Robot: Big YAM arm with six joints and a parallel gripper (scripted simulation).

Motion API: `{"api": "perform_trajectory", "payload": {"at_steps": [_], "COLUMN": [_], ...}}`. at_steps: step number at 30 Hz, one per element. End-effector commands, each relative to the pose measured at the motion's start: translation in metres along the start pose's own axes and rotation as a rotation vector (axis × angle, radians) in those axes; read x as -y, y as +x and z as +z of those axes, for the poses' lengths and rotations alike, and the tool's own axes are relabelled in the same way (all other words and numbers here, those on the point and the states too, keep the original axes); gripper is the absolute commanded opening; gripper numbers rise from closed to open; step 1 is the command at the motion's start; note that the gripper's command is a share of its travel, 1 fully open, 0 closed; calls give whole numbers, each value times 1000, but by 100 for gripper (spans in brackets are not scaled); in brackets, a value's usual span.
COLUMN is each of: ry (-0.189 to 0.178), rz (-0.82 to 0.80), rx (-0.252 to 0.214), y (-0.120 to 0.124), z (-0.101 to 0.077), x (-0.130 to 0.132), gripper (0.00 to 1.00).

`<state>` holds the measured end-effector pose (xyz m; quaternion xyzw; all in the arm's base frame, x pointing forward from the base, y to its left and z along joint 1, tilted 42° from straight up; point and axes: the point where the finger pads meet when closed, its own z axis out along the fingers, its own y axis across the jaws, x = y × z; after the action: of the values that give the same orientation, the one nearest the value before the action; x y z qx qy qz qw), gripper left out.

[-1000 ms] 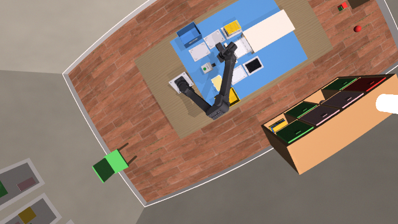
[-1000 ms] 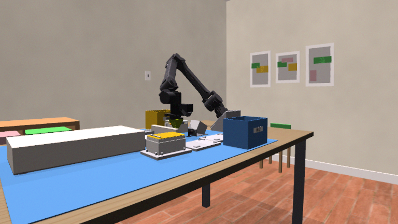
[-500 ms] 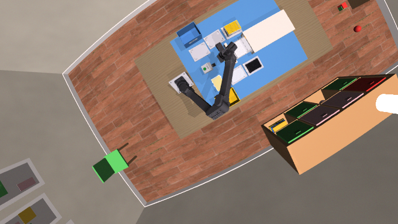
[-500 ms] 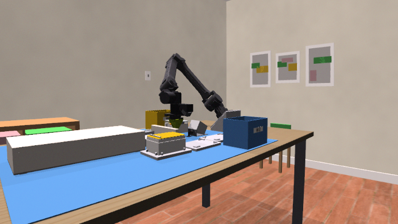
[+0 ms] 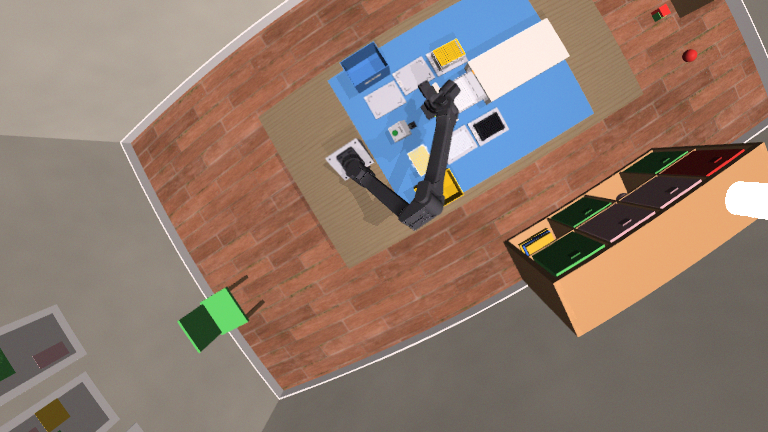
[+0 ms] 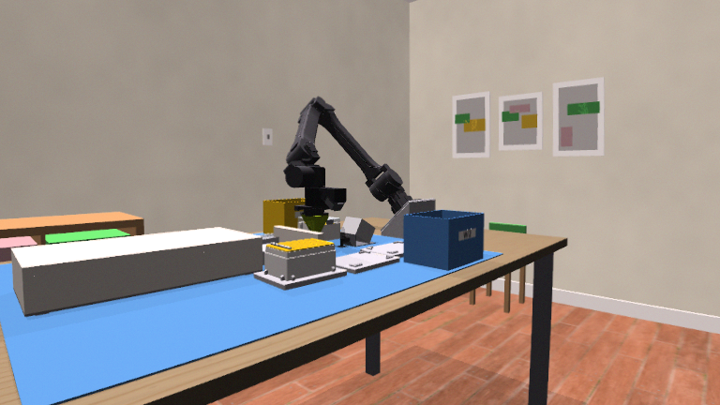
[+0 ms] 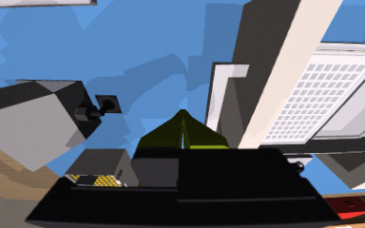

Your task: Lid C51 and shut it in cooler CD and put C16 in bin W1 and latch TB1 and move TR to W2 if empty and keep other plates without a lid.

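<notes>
My gripper [image 5: 424, 87] [image 7: 182, 113] is shut and empty, fingertips pointing down at the blue mat, just off the front of the cooler CD's open drawer [image 7: 280, 76]. A white assay plate [image 5: 467, 93] with its wells showing lies in that drawer; it also shows in the wrist view [image 7: 311, 102]. The cooler's long white housing [image 5: 518, 56] is behind it. The black plate [image 5: 488, 127] sits in its nest. Beside it is a white plate or nest [image 5: 461, 144], partly under my arm. The tip box TB1 [image 5: 420, 158] with yellow tips showing lies between the DONE key [image 5: 396, 132] and the yellow bin W1 [image 5: 451, 186].
The tip rack TR [image 5: 447, 53] holds yellow tips. The blue bin W2 [image 5: 365, 66] stands at the mat's far corner, next to two grey nests [image 5: 413, 74] [image 5: 385, 99]. A small black knob [image 7: 106, 105] sits on the mat near the key housing.
</notes>
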<state>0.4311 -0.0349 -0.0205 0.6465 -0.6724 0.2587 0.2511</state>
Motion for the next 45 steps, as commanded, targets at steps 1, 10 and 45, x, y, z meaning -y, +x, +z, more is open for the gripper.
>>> {"api": "perform_trajectory", "payload": {"at_steps": [1, 10, 45], "ry": [18, 6, -6], "rz": [-13, 0, -24], "rx": [3, 2, -3], "y": [-4, 3, -3], "z": [-9, -3, 0], "x": [17, 28, 23], "gripper": [0, 0, 0]}}
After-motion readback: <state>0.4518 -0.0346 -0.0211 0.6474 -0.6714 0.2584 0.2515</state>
